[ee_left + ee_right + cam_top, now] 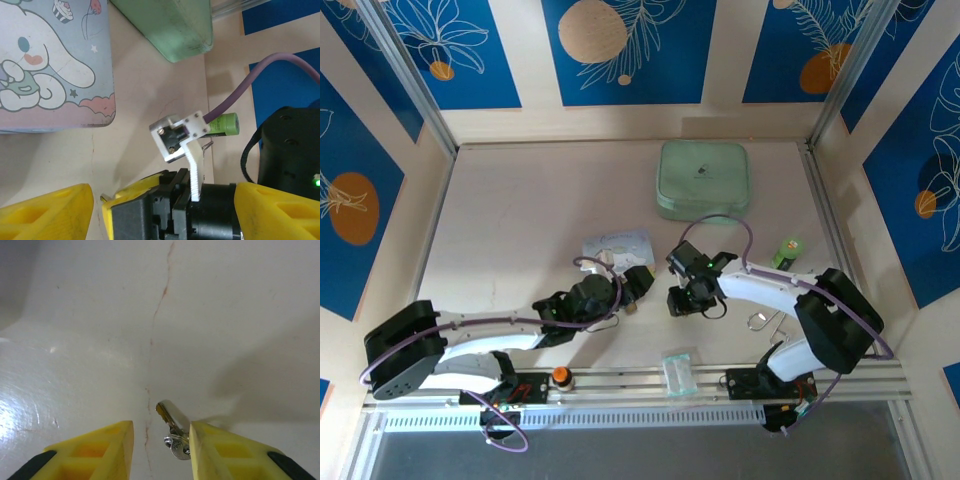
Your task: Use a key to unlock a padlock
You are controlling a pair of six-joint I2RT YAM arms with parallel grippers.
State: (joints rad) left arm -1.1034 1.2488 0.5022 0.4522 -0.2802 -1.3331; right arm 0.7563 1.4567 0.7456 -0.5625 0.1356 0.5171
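clearly the right gripper (161, 425), jaws partly open, straddles the key (171, 431) off-centre; closing could flick it along the tabletop (225, 315).

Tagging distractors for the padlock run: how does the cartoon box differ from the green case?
Look: the cartoon box is pale blue with a white cartoon character; the green case is mint green, nearly plain.
Size: the green case has the bigger footprint.
Place: the green case lies near the far edge of the table; the cartoon box lies mid-table.
Shared: both lie flat, with rounded corners.
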